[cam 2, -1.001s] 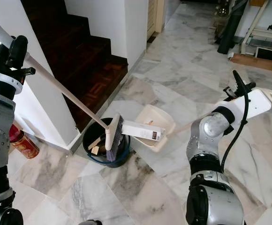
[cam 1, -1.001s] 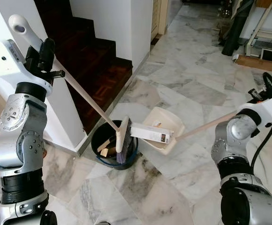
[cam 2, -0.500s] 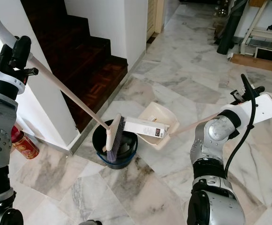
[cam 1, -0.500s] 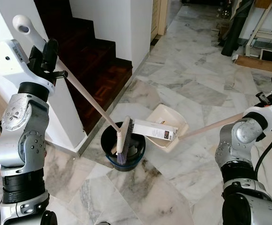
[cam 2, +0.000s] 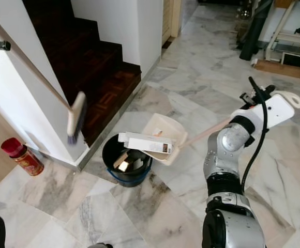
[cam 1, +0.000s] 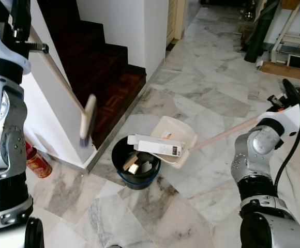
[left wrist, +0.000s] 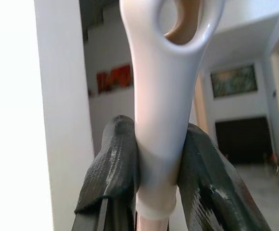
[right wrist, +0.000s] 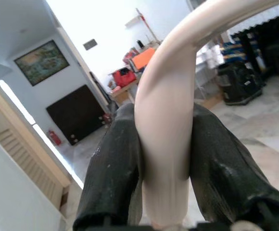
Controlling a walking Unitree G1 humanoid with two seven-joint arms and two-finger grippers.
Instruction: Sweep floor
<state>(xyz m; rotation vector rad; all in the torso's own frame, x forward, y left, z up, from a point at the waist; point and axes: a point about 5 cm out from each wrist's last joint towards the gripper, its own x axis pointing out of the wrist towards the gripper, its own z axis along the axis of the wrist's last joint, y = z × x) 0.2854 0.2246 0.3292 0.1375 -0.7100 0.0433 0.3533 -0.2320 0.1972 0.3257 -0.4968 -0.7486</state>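
I am holding the long wooden-handled broom with the pale head and dark bristles in the left half of the frame, its head hanging in the air against the white stair wall, clear of the floor and left of the round black bucket with the blue base. My left gripper is clamped on the broom's white plastic grip near the top left corner, both black fingers pressing its sides. In the centre of the frame I am tilting the cream plastic long-handled dustpan over the bucket's far rim, with a flat white rectangular box sliding across its lip and jutting out above the bucket's mouth. Scraps of brown and tan litter are lying inside the bucket. The dustpan's wooden shaft is running up to the right edge, where my right gripper is squeezing its cream handle between both fingers. The pale grey marble floor is stretching away to the top right. Dark wooden stairs are climbing at the upper left, and a red cylindrical can is standing at the wall's foot, lower left.
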